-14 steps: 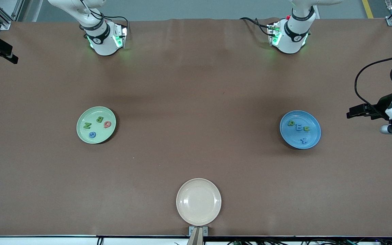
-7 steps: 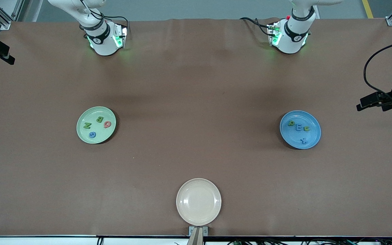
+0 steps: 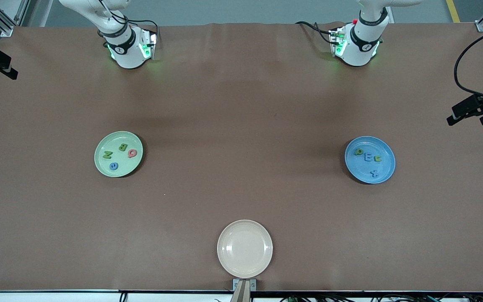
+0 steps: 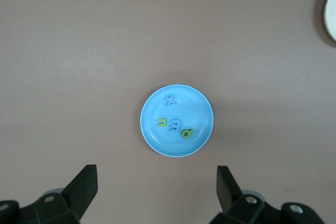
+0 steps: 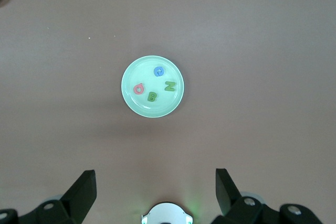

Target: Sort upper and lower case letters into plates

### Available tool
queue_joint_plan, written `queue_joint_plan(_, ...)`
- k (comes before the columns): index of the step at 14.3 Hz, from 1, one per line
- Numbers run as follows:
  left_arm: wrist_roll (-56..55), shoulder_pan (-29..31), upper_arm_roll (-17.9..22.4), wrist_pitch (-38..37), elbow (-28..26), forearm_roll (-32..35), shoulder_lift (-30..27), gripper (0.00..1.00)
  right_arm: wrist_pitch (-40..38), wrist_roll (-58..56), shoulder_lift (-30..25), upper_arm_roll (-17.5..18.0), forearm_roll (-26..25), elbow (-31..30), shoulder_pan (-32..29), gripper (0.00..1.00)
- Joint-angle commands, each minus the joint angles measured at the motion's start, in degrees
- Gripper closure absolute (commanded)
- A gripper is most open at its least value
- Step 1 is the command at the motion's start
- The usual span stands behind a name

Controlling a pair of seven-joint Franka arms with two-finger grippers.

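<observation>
The pale mint plate (image 3: 101, 164) lies toward the right arm's end and holds a green N (image 3: 107, 154), a green B (image 3: 122, 147), a red Q (image 3: 132, 153) and a blue e (image 3: 114, 166). The blue plate (image 3: 386, 168) lies toward the left arm's end and holds a green p (image 3: 358, 152), a blue E (image 3: 368, 157), a green c (image 3: 377, 158) and a blue x (image 3: 375, 172). My left gripper (image 4: 157, 174) hangs open and empty high above the table beside the blue plate (image 4: 198, 107). My right gripper (image 5: 156, 177) hangs open and empty high above the table beside the mint plate (image 5: 152, 110).
An empty cream-beige plate (image 3: 245, 248) sits at the table's middle, nearest the front camera. The two arm bases (image 3: 129, 49) (image 3: 357, 46) stand along the table's edge farthest from the front camera. Brown tabletop spreads between the plates.
The left gripper has risen higher above the table, with only a slight sideways shift. The right gripper shifted slightly outward. No letter moved.
</observation>
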Motion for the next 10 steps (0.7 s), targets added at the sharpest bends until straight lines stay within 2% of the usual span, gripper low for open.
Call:
queue_joint_plan(1,-0.4,-0.1,-0.9,-0.9,-0.2,0.8,-1.9,0.0,0.4,-0.3,-0.5,0.0,-0.4,-0.5,-0.1,0.0)
queue_joint_plan(5,-0.3,0.1,-0.7,-4.6,1.4,2.2,-3.2,0.0,-0.3,0.4,-0.7,0.0,0.0,-0.9,0.0,0.0)
queue_joint_plan(8,-0.5,-0.4,-1.8,-9.8,5.6,6.4,-2.7,0.0,-1.3,0.5,-0.8,0.1,0.5,-1.3,0.1,0.0)
queue_joint_plan(10,-0.6,-0.4,-2.4,-9.9,6.2,6.5,-2.7,0.0,-1.4,0.5,-0.8,-0.1,2.1,-1.4,-0.2,0.0)
